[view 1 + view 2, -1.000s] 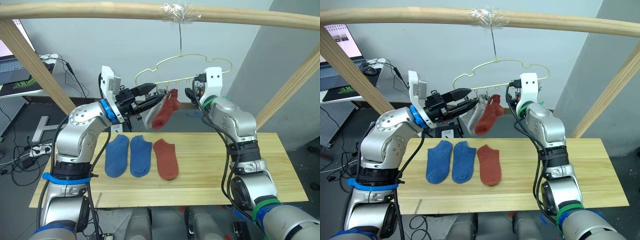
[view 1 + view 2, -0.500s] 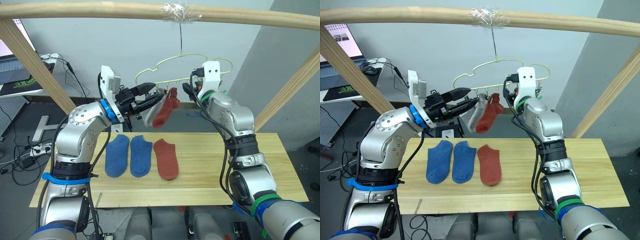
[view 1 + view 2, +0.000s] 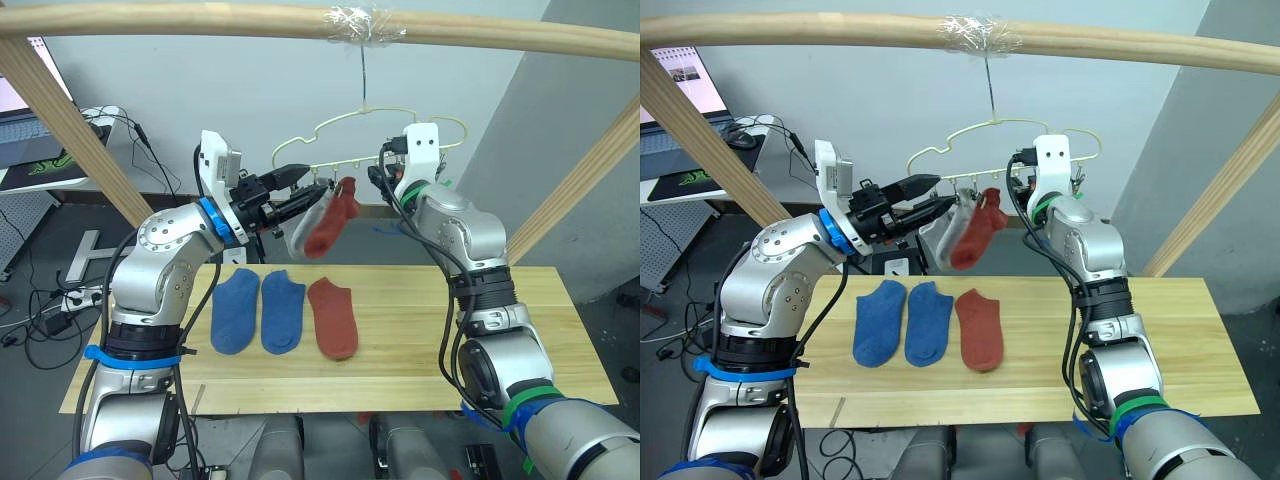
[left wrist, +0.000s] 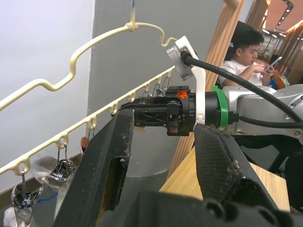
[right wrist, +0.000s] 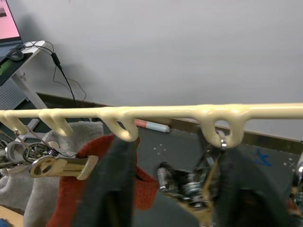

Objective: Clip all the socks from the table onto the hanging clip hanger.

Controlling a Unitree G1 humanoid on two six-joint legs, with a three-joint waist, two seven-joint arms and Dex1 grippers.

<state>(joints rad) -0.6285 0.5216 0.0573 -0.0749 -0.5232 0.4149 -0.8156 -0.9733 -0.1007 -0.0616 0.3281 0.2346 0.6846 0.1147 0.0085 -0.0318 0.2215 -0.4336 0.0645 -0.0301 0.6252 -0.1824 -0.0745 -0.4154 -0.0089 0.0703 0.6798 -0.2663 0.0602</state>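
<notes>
On the long table of light yellowish wood planks [image 3: 420,330], three short knit socks lie side by side left of the middle: two blue socks [image 3: 258,311] and, at their right, one rust-red sock [image 3: 333,317]. Above the far edge of the table, the thin pale-yellow wire clip hanger [image 3: 385,135] hangs by its metal hook from the round pale wooden pole [image 3: 200,20]. A second rust-red sock [image 3: 330,220] and two light grey socks [image 3: 303,228] already hang from the small dark clips [image 4: 59,171] at the left part of its lower bar.

My judgement is that the step in hand is between socks: three are clipped, three wait on the table. The left gripper [image 3: 292,190] is raised just left of the hanging socks, with its two black fingers apart and nothing between them. The right gripper [image 5: 168,189] is at the lower bar, its fingers apart around a free clip, not holding it. The next move probably calls for one arm to go down to the rust-red sock on the table, while the other keeps a free clip ready.

Compared with one second ago, the right arm has risen a little toward the bar; the left gripper and the socks have not changed
</notes>
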